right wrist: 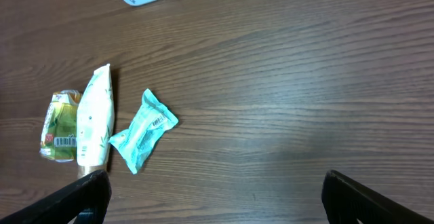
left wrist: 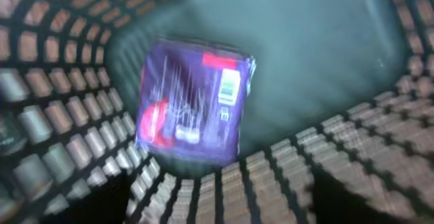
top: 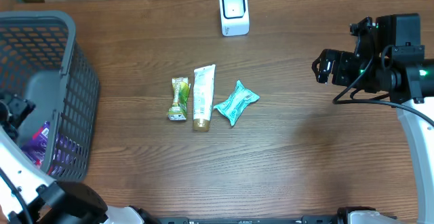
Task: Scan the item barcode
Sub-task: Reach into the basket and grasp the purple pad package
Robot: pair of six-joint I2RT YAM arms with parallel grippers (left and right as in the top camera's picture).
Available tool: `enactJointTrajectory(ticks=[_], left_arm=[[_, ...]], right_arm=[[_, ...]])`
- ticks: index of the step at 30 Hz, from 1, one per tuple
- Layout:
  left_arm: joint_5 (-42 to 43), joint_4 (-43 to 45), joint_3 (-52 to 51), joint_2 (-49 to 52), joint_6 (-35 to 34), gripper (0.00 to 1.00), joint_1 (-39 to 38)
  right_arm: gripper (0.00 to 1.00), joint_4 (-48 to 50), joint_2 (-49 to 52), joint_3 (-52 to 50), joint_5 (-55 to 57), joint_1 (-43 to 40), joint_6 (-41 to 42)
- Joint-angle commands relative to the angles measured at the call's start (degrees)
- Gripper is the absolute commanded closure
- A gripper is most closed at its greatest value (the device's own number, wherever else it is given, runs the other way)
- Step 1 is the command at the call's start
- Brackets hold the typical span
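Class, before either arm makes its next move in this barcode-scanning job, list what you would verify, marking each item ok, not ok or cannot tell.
1. Right gripper open and empty: ok.
2. Scanner standing unobstructed on the table: ok.
3. Green packet barcode facing up: ok.
4. Green packet clear of the tube: not ok, they lie edge to edge.
5. Purple packet lying inside the basket: ok.
6. Left gripper jaws open: cannot tell.
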Motion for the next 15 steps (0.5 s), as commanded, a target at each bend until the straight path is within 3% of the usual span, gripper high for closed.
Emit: enactJointTrajectory(ticks=[1,5,15], left_arm=[[-2.7,6.0,-8.4,0.0,-0.6,0.09,-0.1],[-2.7,16.5,-19.9,0.2,-0.6,0.08,-0.1],[-4.7,31.3,-33.8,0.2,-0.6,0.20,0.0]], right_arm=[[0.00,0.5,0.0,0.1,0.3,0.2,0.0],[0.00,0.6,0.0,-1.0,0.3,0.2,0.0],[0.00,0.9,0.8,-1.0,-0.2,0.2,0.0]])
